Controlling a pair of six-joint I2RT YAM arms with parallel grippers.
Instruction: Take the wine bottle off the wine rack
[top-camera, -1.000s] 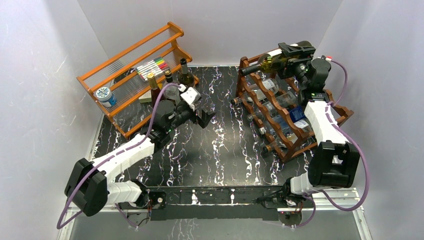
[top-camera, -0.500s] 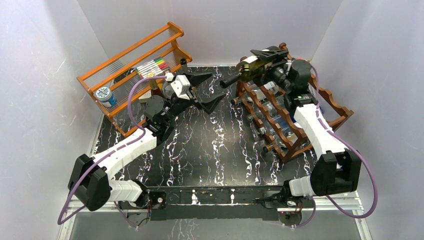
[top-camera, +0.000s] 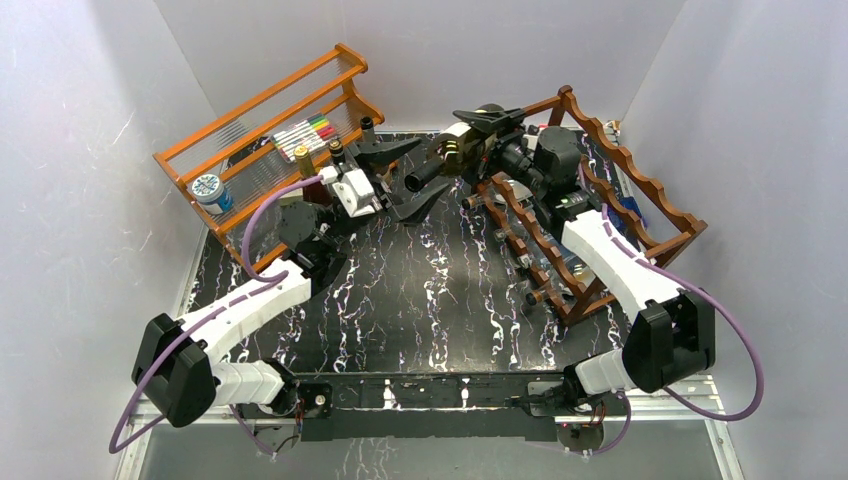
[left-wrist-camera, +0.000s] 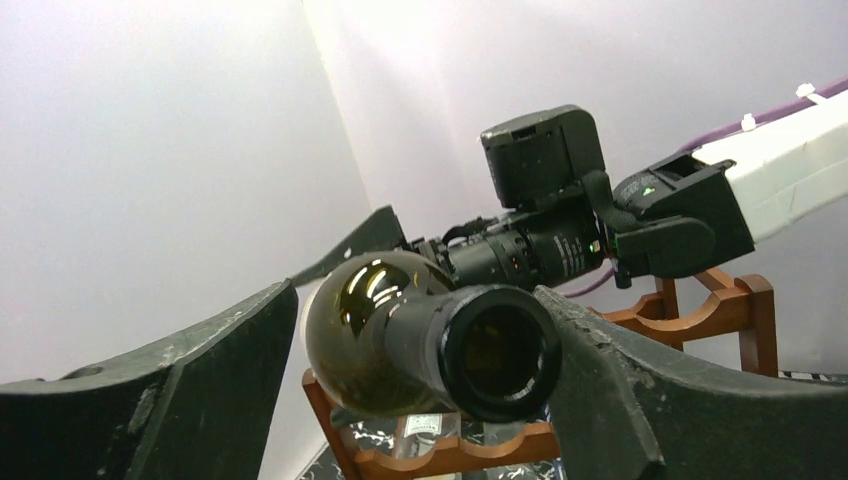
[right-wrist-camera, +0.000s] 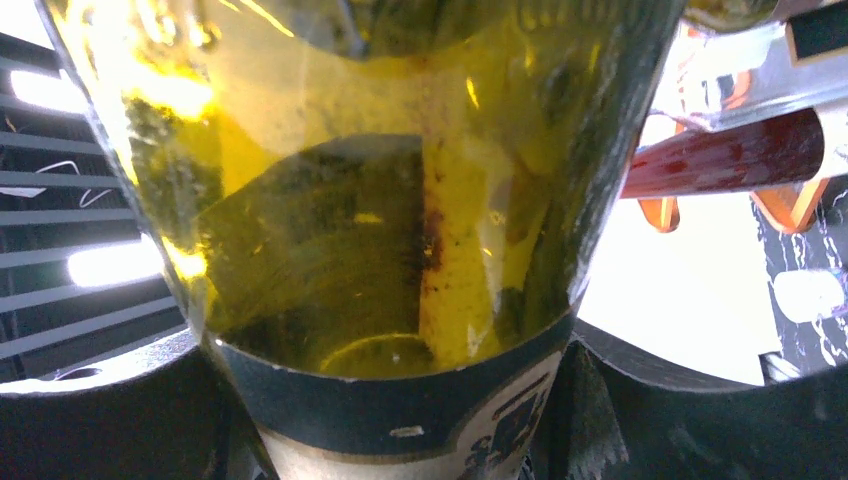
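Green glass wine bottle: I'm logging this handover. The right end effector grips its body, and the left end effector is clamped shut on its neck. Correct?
No. The left end effector is open: its fingers flank the neck with a clear gap on one side, as the left wrist view shows. The right end effector does grip the green glass wine bottle by its body.

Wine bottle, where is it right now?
In the top view the wine bottle hangs at back centre, clamped in the right gripper just left of the wine rack, its neck poking between the open fingers of the left gripper.
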